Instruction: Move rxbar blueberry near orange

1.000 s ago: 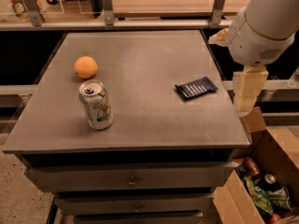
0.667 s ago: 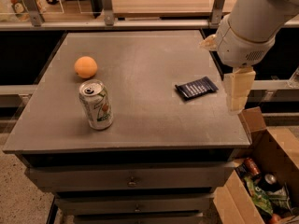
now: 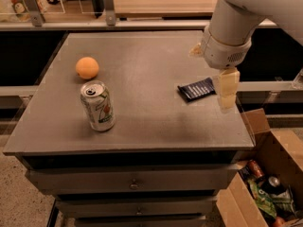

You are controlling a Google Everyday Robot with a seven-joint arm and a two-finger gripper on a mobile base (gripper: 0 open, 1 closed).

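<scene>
The rxbar blueberry [image 3: 195, 89], a flat dark navy wrapper with pale lettering, lies on the right side of the grey table top [image 3: 151, 46]. The orange [image 3: 87, 67] sits on the left side of the table, far from the bar. My gripper [image 3: 227, 94] hangs from the big white arm [image 3: 236, 22] over the table's right edge, right next to the bar's right end and partly covering it. It holds nothing that I can see.
A white-green soda can [image 3: 98, 106] stands upright in front of the orange. An open cardboard box [image 3: 265, 174] with cans and packets sits on the floor at the lower right. Drawers run below the table top.
The arm has moved left over the table. The gripper went from beside the table's right edge to the bar's right end. Bar, orange and can have not moved.
</scene>
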